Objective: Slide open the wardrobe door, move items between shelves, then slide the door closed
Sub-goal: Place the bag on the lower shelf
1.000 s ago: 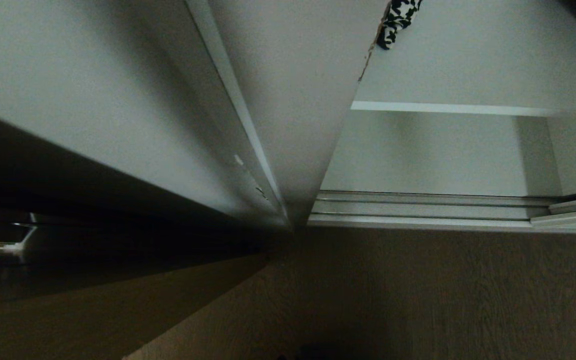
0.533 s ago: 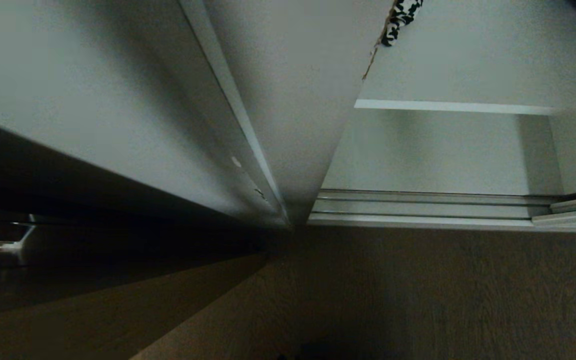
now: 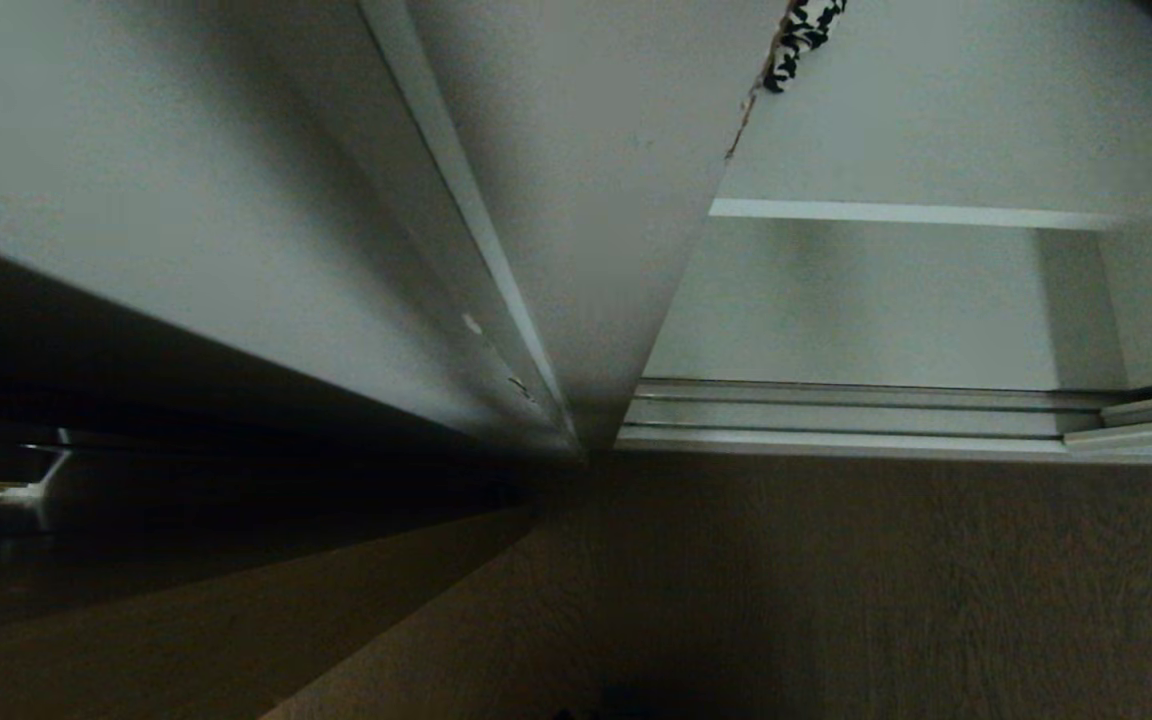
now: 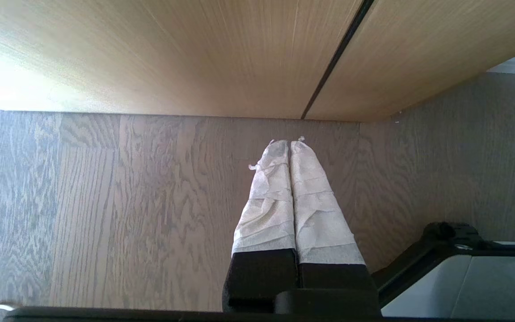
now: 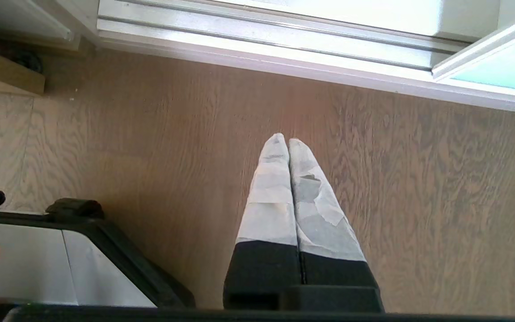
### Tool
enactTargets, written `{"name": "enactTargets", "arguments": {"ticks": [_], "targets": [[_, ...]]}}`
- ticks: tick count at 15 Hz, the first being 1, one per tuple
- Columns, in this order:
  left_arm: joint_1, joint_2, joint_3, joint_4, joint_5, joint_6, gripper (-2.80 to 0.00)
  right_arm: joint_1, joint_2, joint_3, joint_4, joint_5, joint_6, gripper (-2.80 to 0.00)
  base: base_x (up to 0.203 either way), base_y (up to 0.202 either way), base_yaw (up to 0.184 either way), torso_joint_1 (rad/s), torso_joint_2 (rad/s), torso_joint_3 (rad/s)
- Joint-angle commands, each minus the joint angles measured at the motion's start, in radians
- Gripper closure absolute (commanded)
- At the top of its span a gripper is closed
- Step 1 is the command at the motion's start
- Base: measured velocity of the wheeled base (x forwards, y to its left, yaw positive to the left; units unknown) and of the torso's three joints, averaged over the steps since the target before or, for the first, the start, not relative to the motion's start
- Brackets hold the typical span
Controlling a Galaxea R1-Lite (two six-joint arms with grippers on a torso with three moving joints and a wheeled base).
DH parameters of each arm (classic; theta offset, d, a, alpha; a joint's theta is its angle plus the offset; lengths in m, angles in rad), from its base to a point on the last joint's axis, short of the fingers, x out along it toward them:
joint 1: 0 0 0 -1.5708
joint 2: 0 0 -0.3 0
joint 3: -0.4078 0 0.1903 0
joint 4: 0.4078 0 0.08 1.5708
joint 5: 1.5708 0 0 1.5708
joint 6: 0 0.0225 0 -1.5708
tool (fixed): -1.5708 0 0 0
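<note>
Down low, right tool (image 5: 288, 139) pressed together over floor, sliding wardrobe door (image 5: 499, 71) well apart

Grey-brown wood-grain plank floor with furniture standing on it.

The wood-grain plank floor (image 3: 886, 580) runs up to a silver metal bottom track (image 3: 836, 415). A light wood-grain cabinet front with a dark vertical groove (image 4: 239, 53) meets the floor. A black-and-white patterned fabric piece (image 3: 801, 35) hangs by a white upright panel (image 3: 586, 200).

White shelves (image 3: 906, 212), pale aqua sliding wardrobe door (image 5: 499, 71), black-and-white patterned fabric (image 3: 801, 35), brown wood-grain floor (image 5: 418, 188).
</note>
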Motion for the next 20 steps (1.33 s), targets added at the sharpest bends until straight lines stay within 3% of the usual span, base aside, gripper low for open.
{"name": "enactTargets", "arguments": {"ticks": [1, 6, 10, 11, 14, 18, 20], "targets": [[0.0, 0.002, 0.0, 0.0, 0.001, 0.0, 0.0, 0.0, -0.002, -0.001, 0.003, 0.0, -0.003, 0.0, 0.0, 0.0, 0.0, 0.0, 0.0, 0.0], [0.0, 0.002, 0.0, 0.0, 0.001, 0.0, 0.0, 0.0, -0.002, -0.037, 0.005, -0.02, -0.006, 0.0, 0.0, 0.0, 0.0, 0.0, 0.0, 0.0], [0.0, 0.002, 0.0, 0.0, 0.001, 0.0, 0.0, 0.012, 0.194, -0.36, 0.034, -0.025, -0.01, 0.0, 0.0, 0.0, 0.0, 0.0, 0.0, 0.0], [0.0, 0.002, 0.0, 0.0, 0.001, 0.0, 0.0, 0.023, 0.244, -0.441, 0.043, -0.025, -0.051, 0.0, 0.0, 0.0, 0.0, 0.0, 0.0, 0.0], [0.0, 0.002, 0.0, 0.0, 0.001, 0.0, 0.0, 0.081, 0.388, -0.631, 0.058, -0.027, -0.33, 0.0, 0.0, 0.0, 0.0, 0.0, 0.0, 0.0], [0.0, 0.002, 0.0, 0.0, 0.001, 0.0, 0.0, 0.107, 0.573, -0.822, 0.078, -0.022, -0.561, 0.0, 0.0, 0.0, 0.0, 0.0, 0.0, 0.0], [0.0, 0.002, 0.0, 0.0, 0.001, 0.0, 0.0, 0.109, 0.654, -0.905, 0.114, -0.018, -0.727, 0.0, 0.0, 0.0, 0.0, 0.0, 0.0, 0.0]]}}
